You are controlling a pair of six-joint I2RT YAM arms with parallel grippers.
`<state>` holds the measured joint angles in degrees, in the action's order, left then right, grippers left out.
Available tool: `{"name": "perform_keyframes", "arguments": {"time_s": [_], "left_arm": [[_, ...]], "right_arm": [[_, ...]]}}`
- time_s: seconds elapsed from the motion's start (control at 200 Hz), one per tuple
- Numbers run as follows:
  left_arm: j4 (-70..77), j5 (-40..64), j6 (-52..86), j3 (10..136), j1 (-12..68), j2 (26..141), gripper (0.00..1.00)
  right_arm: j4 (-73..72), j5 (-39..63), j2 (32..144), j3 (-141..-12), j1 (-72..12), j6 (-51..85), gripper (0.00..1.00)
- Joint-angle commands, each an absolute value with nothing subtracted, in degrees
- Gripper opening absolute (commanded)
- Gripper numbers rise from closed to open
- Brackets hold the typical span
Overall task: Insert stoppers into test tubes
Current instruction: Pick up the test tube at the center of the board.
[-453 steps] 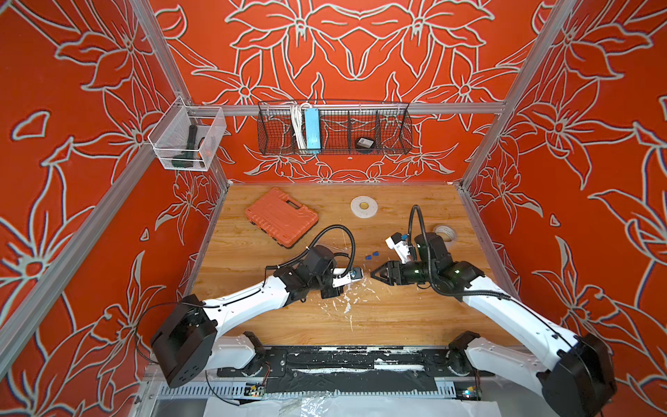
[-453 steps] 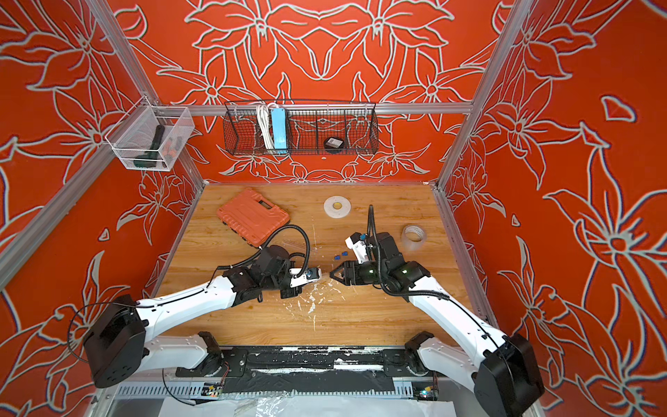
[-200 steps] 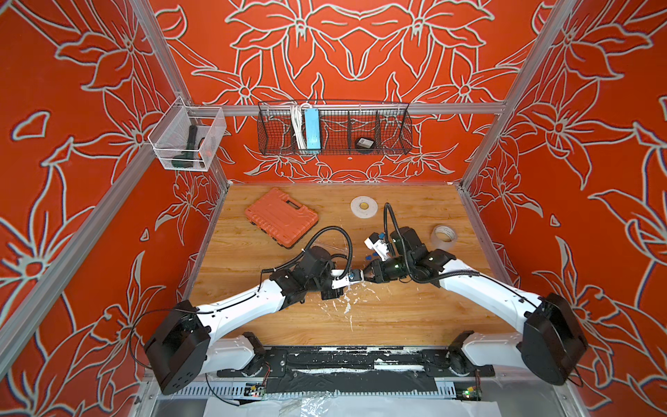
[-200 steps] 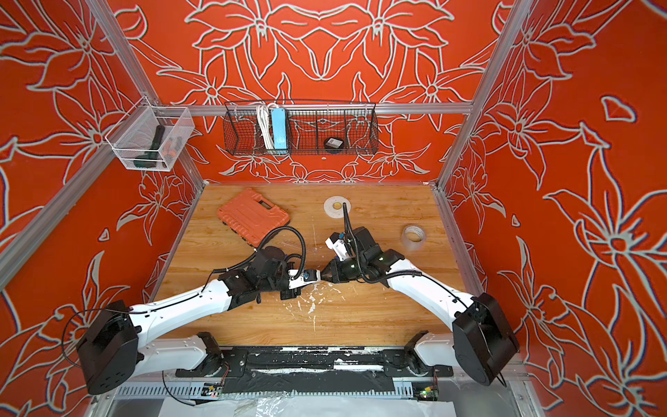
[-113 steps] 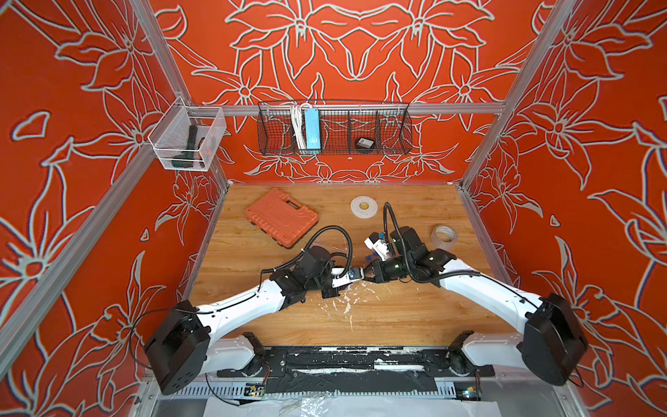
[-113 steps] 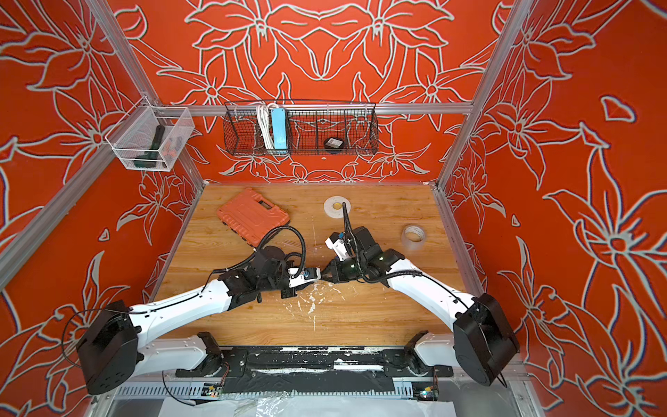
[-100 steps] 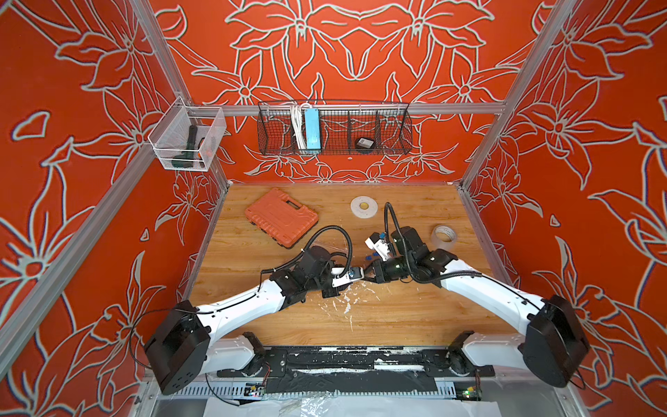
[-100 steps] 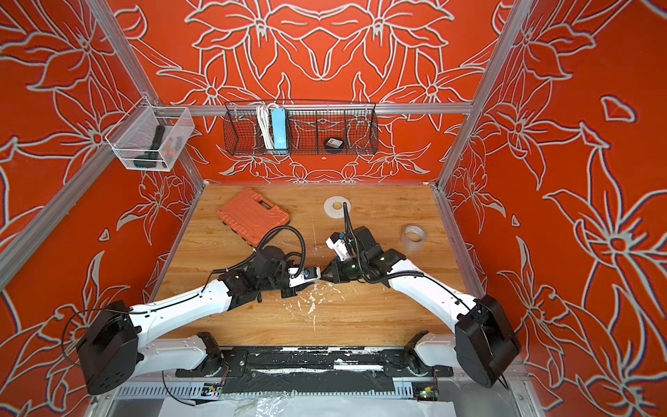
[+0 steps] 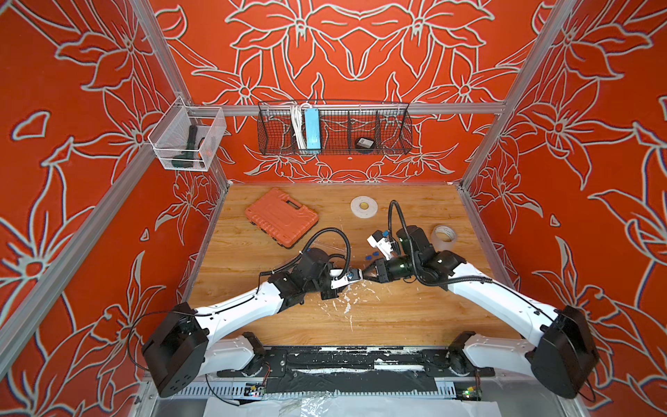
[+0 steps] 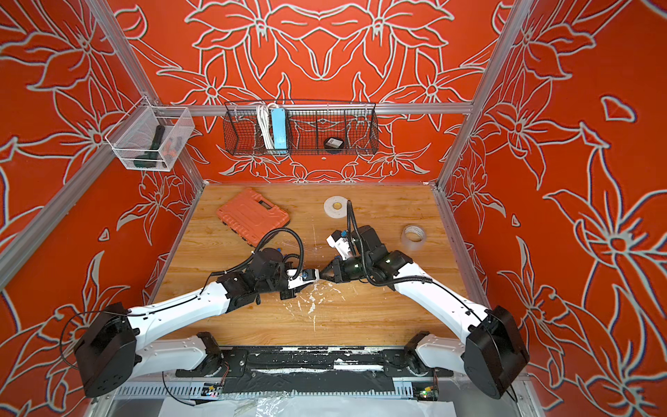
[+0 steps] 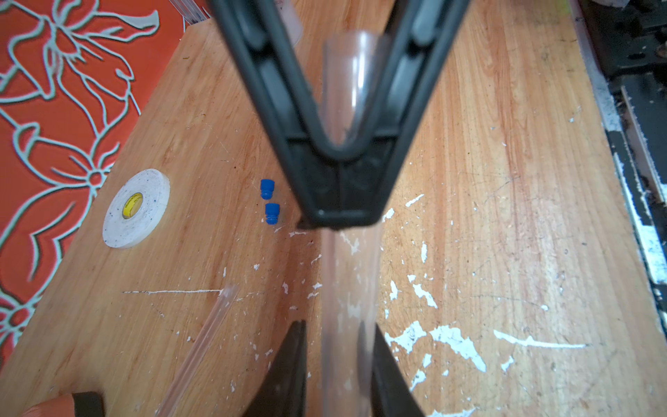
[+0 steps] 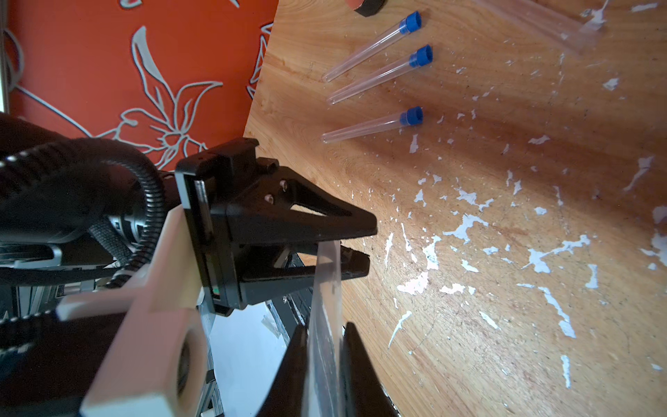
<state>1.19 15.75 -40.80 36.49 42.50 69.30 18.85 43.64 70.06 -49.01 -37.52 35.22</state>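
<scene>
1. Between my arms, right gripper (image 12: 325, 335) clamps the test tube (image 11: 348, 281)
2. My left gripper (image 12: 370, 241) flanks it; I can't tell if it grips
3. Two loose stoppers (image 11: 267, 189) lie on the table (image 11: 505, 180) nearby; tape roll (image 11: 136, 208) label unreadable

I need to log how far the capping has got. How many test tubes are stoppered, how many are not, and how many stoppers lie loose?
Stoppered test tubes: 3
Unstoppered test tubes: 2, one held up, one lying flat
Loose stoppers: 2
Total: 7 separate pieces
</scene>
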Motion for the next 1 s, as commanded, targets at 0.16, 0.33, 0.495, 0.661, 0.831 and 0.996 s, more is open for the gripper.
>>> {"name": "perform_keyframes", "arguments": {"time_s": [0.16, 0.33, 0.495, 0.661, 0.831, 0.996], "left_arm": [[1.68, 17.61, -41.74, 36.06, 42.8, 68.09, 0.11], [1.11, 17.84, -41.8, 36.46, 42.8, 67.3, 0.0], [1.56, 13.88, -35.91, 38.34, 42.8, 65.29, 0.0], [4.82, 5.81, -27.08, 37.78, 42.42, 61.88, 0.0], [10.66, -1.43, -19.75, 35.84, 38.17, 58.98, 0.0], [15.3, -1.2, -16.88, 35.07, 32.5, 57.13, 0.0]], "right_arm": [[17.7, 45.87, 69.09, -50.58, -36.92, 36.12, 0.09], [18.95, 45.98, 68.03, -51.83, -36.37, 35.65, 0.25], [19.55, 43.49, 63.21, -52.8, -33.18, 34.0, 0.41], [28.0, 31.05, 60.45, -56.44, -30.49, 21.71, 0.44], [32.8, 19.45, 63.78, -60.21, -29.49, 6.63, 0.43], [34.79, 9.88, 70.15, -64.47, -28.72, -9.15, 0.41]]}}
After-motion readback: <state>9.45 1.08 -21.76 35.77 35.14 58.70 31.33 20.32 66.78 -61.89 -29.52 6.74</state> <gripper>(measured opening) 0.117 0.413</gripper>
